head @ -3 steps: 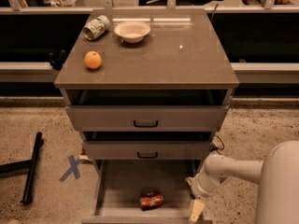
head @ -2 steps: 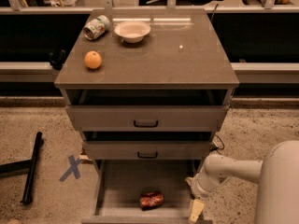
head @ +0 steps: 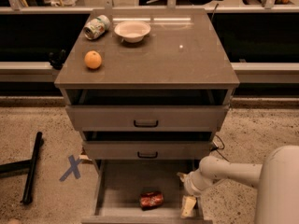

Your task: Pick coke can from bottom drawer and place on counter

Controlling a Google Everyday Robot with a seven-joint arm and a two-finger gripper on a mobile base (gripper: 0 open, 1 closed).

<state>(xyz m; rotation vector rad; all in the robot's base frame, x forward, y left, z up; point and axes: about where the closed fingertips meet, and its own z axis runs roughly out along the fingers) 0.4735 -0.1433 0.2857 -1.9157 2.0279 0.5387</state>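
Camera view: 1 coke can (head: 152, 199) is lying sideways near the front of the open bottom drawer (head: 117, 195). The gripper (head: 188, 199) is hanging just right of it (not touching); it is open.

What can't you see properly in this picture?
Camera view:
- Bottom drawer: front edge cut off by the picture's bottom.
- Coke can lying in it: lettering too small to read.
- Gripper at the drawer's right side, beside the can: partly hidden by its wrist.
- Upper drawers: insides hidden by their fronts and shadow.
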